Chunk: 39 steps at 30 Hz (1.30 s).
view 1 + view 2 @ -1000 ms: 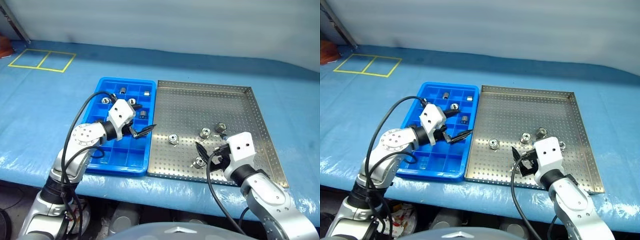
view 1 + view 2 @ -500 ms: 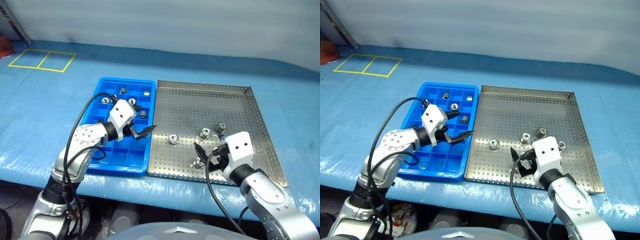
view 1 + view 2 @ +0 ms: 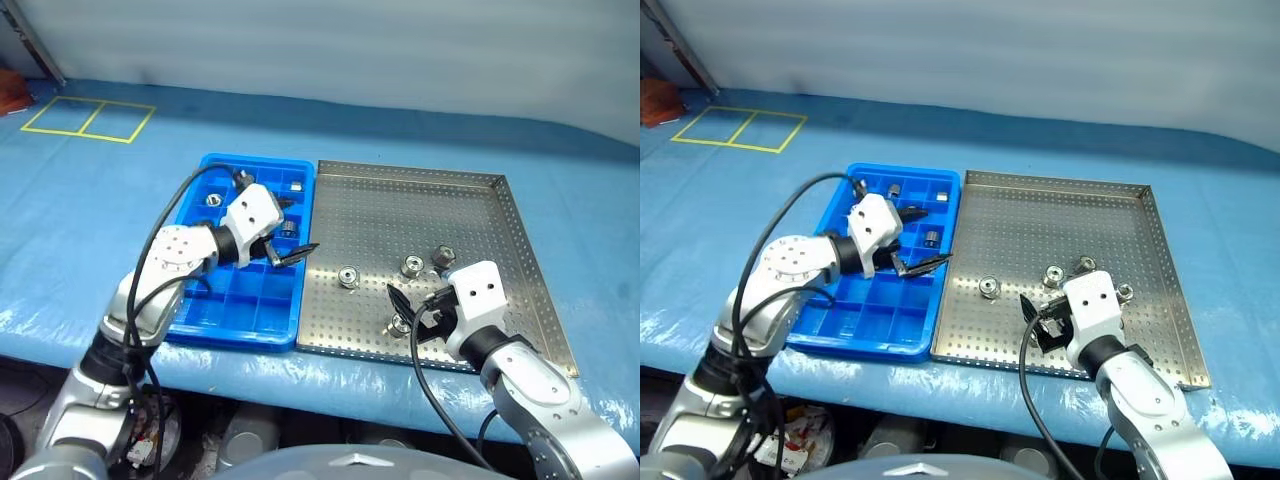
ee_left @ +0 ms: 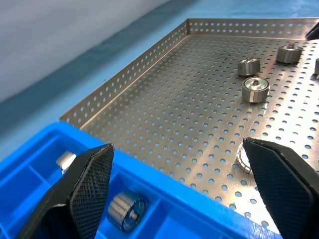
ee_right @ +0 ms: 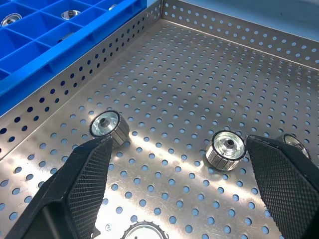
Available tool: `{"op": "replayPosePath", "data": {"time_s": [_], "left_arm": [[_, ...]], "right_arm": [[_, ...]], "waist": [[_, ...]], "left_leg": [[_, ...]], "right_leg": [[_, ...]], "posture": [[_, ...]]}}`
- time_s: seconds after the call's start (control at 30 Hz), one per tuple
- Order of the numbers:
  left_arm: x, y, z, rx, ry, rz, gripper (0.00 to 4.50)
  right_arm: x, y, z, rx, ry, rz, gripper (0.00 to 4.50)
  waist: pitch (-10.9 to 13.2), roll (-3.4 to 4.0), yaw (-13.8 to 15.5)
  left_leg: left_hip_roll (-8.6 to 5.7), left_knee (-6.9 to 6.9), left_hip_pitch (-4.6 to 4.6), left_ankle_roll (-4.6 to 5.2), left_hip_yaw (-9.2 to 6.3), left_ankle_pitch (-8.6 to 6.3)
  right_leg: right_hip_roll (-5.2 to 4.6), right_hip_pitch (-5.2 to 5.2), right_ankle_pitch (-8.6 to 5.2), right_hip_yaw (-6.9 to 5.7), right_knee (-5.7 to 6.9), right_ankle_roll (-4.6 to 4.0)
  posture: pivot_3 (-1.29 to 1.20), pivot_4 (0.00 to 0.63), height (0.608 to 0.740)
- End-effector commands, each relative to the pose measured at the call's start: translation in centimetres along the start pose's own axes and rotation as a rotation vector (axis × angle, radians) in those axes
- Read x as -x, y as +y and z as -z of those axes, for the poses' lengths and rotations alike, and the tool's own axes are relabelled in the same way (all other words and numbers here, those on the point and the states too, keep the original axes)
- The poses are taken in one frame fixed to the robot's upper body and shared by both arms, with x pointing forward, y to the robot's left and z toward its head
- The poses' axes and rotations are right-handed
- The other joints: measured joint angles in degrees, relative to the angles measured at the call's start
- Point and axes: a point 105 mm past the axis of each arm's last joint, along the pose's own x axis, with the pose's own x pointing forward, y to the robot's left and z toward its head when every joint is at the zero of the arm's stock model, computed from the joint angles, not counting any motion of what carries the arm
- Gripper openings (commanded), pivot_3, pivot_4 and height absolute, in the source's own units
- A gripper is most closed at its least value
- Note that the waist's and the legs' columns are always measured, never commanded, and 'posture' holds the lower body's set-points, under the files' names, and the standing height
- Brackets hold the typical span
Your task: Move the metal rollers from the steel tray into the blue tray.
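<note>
Steel tray: square, shallow, shiny perforated sheet with a low holed rim, sitting on a blue plastic-covered table. Blue tray: glossy moulded plastic, grid of small square compartments, touching the steel tray's left rim.

Metal rollers: short shiny cylinders, knurled sides, round flange, dark centre hole. Loose ones in the steel tray's near-right part: one at centre, three further right, one near the near rim. Most stand on end, axis vertical, hole facing up; the far-right one looks tilted. Several more sit one per compartment in the blue tray's far rows; in the left wrist view one lies on its side, axis level.

Left gripper: black textured fingers spread wide, nothing between them, above the seam between the two trays. Right gripper: also spread wide and empty, low over the steel tray's near side, fingers straddling two rollers without touching.
</note>
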Motion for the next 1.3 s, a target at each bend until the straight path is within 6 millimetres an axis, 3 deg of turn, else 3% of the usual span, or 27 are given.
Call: {"op": "replayPosePath", "data": {"time_s": [0.03,0.27,0.53,0.8,1.17,1.3], "left_arm": [[-1.5,-1.0,-0.8,-0.089,0.031,0.151,4.50],[-4.7,-3.6,-1.4,-0.212,0.102,0.481,4.50],[-8.3,-4.0,1.1,-0.300,0.238,0.591,4.50],[-9.4,-4.5,2.9,-0.388,0.313,0.645,4.50],[-8.8,-5.1,5.1,-0.444,0.399,0.705,4.50],[-9.0,-5.5,5.5,-0.457,0.409,0.718,3.62]], "right_arm": [[0.1,0.2,-1.0,0.002,-0.048,-0.003,4.47],[-0.3,0.7,-1.0,-0.019,-0.067,-0.007,4.47],[-0.9,1.3,-1.4,-0.044,-0.105,0.009,4.47],[-1.1,1.5,-1.5,-0.053,-0.118,0.014,4.47],[-1.5,1.9,-1.6,-0.070,-0.134,0.004,4.47],[-1.7,1.9,-1.8,-0.067,-0.141,0.001,4.50]], "waist": [[0.0,0.00,-0.1],[0.0,-0.01,-0.6],[0.0,-0.01,-1.6],[0.0,-0.02,-2.5],[0.0,-0.02,-2.7],[0.0,-0.02,-2.7]], "left_leg": [[-0.01,0.00,0.00,0.00,0.00,0.00],[-0.02,-0.02,-0.07,0.03,0.00,0.00],[0.00,0.05,-0.08,0.06,0.00,0.01],[0.03,0.05,-0.13,0.07,-0.01,0.01],[0.03,0.11,-0.14,0.07,-0.01,0.01],[0.03,0.15,-0.14,0.08,-0.01,0.00]], "right_leg": [[0.01,0.00,0.00,-0.02,0.00,0.00],[0.23,-0.06,0.00,-0.02,0.03,0.01],[0.48,-0.05,0.01,0.07,0.06,0.03],[0.49,-0.10,0.01,0.10,0.09,0.03],[0.49,-0.10,0.02,0.11,0.12,0.05],[0.49,-0.10,0.03,0.11,0.14,0.06]], "posture": [[0.06,0.150,0.740],[0.03,0.150,0.740],[-0.01,0.150,0.740],[-0.03,0.150,0.740],[-0.03,0.150,0.740],[-0.02,0.150,0.740]]}}
